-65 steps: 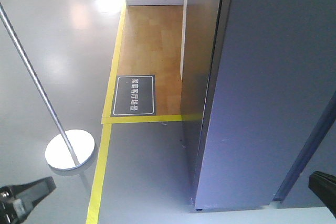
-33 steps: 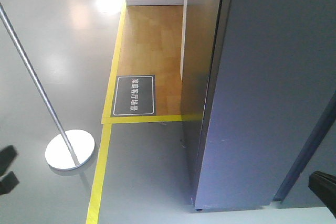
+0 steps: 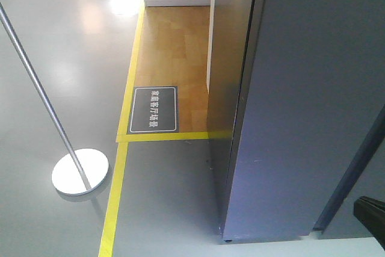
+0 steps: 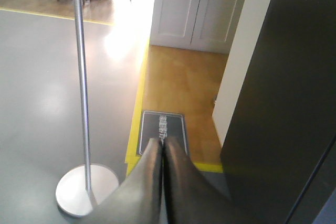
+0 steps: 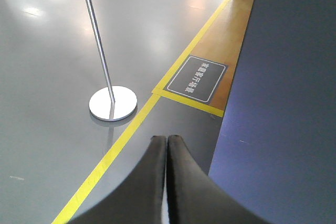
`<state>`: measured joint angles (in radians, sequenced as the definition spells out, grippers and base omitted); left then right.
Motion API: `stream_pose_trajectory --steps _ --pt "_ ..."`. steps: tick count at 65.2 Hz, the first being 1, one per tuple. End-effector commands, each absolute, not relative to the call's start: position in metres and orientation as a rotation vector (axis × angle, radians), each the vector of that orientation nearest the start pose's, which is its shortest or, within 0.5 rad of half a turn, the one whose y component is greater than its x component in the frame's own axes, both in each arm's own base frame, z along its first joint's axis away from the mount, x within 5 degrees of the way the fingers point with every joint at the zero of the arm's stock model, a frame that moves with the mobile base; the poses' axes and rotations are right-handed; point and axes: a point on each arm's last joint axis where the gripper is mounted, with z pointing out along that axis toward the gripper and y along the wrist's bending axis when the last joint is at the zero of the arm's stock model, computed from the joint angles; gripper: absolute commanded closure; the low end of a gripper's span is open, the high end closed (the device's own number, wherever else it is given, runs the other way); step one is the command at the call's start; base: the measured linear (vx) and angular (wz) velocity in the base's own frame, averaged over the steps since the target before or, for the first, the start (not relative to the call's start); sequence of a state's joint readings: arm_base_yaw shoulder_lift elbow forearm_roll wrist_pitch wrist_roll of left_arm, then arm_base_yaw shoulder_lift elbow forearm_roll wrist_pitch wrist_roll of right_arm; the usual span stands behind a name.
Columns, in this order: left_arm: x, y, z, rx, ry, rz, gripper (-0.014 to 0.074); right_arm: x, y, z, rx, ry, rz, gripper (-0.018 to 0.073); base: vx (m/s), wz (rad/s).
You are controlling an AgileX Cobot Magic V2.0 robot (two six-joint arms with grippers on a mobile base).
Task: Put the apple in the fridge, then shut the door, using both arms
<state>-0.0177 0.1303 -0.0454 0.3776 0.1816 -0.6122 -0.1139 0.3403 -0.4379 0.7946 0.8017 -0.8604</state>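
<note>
Both fingers pressed together, apple-less.

Grey floor, yellow tape line, metal stand.

Fridge at right — floor sign and pole stand to its left.

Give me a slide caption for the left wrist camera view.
Left gripper, jaws shut and empty, above a grey floor beside a silver pole stand with round base and the dark grey-black fridge.
</note>
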Motion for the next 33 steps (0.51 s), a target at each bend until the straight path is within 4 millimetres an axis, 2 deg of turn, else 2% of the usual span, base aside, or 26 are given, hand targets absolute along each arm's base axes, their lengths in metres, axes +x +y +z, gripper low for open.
stream_pose_trajectory --steps 1,9,16,33 --pt "0.059 0.002 0.206 -0.216 1.596 -0.186 0.0602 0.068 0.039 0.299 -0.416 1.851 0.306 0.0565 0.00 0.00" --pt "0.054 0.003 0.197 -0.218 1.618 -0.165 0.0602 0.068 0.039 0.299 -0.416 1.851 0.306 0.0565 0.00 0.00" --pt "0.054 0.003 0.194 -0.141 1.661 -0.087 0.0602 0.068 0.039 0.299 -0.415 1.851 0.306 0.0565 0.00 0.00" --pt "0.055 0.001 0.201 -0.039 1.585 -0.029 0.0602 0.068 0.039 0.299 -0.415 1.851 0.306 0.0565 0.00 0.00"
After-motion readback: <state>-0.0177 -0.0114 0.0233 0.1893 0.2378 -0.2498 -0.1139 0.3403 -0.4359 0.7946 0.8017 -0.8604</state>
